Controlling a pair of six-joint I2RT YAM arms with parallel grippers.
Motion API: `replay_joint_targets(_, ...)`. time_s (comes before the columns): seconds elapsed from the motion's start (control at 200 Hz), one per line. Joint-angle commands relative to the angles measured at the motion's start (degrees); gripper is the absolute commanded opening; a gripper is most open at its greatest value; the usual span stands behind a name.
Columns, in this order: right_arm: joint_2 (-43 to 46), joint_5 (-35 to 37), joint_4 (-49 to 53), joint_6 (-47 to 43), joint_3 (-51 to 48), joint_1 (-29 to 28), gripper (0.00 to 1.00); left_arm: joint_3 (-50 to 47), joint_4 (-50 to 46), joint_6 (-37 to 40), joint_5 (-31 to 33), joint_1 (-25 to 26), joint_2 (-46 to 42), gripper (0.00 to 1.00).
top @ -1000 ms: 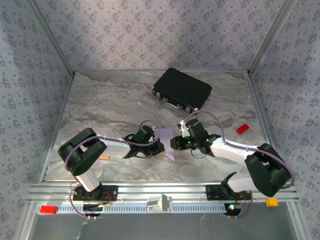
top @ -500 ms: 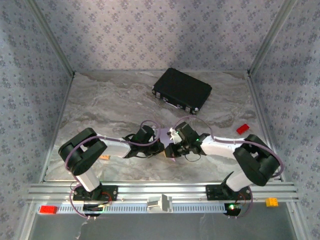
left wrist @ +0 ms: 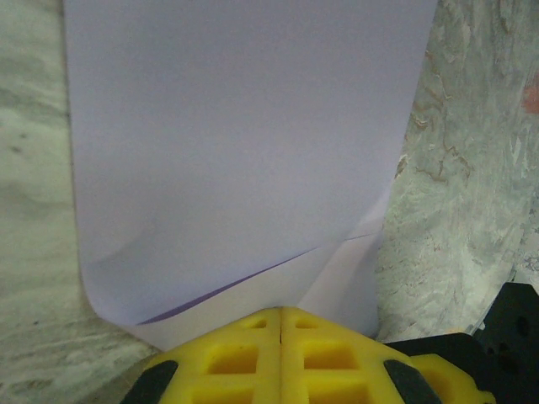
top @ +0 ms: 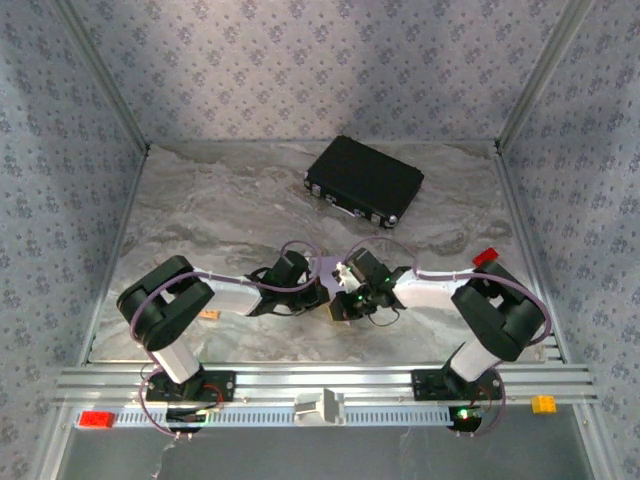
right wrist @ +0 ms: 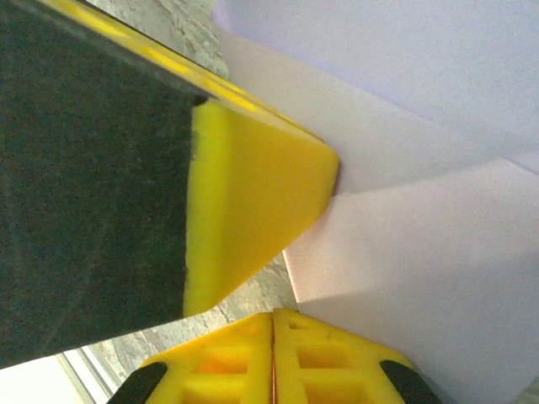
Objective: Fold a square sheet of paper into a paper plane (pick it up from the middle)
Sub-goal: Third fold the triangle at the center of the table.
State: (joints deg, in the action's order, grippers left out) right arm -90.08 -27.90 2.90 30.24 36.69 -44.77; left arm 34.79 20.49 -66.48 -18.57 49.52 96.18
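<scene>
Two grips, left claw [left wrist: 280, 311] clamps sheet [left wrist: 236, 151], right claw [right wrist: 272, 315] newly closed, seemingly on it.

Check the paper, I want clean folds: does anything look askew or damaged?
The square sheet of paper looks askew by the left fingers: its top layer bows up, its edge slanting off the layer beneath. No tears.

Top external: fixed high behind both arm bases, looking down and forward across the whole desk [top: 200, 210] from far off. Left wrist: just behind the left claw [left wrist: 280, 311], facing out past its tips, very close over the square sheet of paper [left wrist: 244, 143] and marbled desk. Right wrist: equally close behind the right claw [right wrist: 274, 315], facing the left claw's finger [right wrist: 253, 194]. Shared by all three: the sheet near desk centre.
</scene>
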Motion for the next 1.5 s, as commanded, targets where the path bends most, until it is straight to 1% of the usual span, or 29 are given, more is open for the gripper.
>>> replay_joint_targets(0.0, 0.89, 0.3, 1.39, 0.25, -1.98, -0.23, 0.09, 0.54, -3.71, 1.16, 1.52, 0.19, 1.38, 0.0)
replay_joint_targets(0.43, 5.27, -1.2, -0.32, 3.14, -6.39, -0.01, 0.12, 0.55, -5.04, 1.0, 2.36, 0.06, 1.29, 0.0)
replay_joint_targets(0.769, 10.03, -1.47, -1.13, 8.67, -12.55, 0.11, 0.13, 0.44, -4.99, 1.0, 2.4, 0.13, 1.22, 0.0)
replay_joint_targets(0.904, 14.44, -1.45, 1.01, 8.81, -10.62, 0.03, 0.13, 0.41, -4.83, 1.09, 2.22, 0.06, 1.03, 0.0)
replay_joint_targets(0.999, 16.34, -3.1, 1.88, 7.89, -7.77, 0.12, 0.13, 0.44, -4.89, 1.18, 2.22, 0.14, 0.85, 0.0)
replay_joint_targets(1.104, 13.72, -3.15, 2.4, 6.24, -4.34, 0.34, 0.13, 0.38, -4.83, 1.27, 2.17, 0.12, 1.1, 0.0)
replay_joint_targets(1.159, 10.19, -2.99, 2.85, 6.22, -2.16, 0.55, 0.12, 0.45, -4.67, 1.34, 2.23, 0.16, 1.18, 0.0)
replay_joint_targets(1.194, 8.23, -3.06, 2.57, 4.02, -1.07, 0.49, 0.12, 0.4, -4.72, 1.27, 2.22, 0.22, 1.2, 0.0)
replay_joint_targets(1.274, 4.35, -2.87, 1.07, 3.9, 0.35, 0.39, 0.12, 0.28, -4.61, 1.34, 2.13, 0.19, 1.03, 0.0)
replay_joint_targets(1.409, -0.5, -2.5, 0.29, 3.67, 0.86, 0.56, 0.13, 0.28, -4.68, 1.36, 2.13, 0.23, 0.94, 0.0)
replay_joint_targets(1.494, -0.91, -2.77, 0.43, 4.07, -0.84, 0.57, 0.13, 0.25, -4.85, 1.52, 2.18, 0.22, 0.94, 0.0)
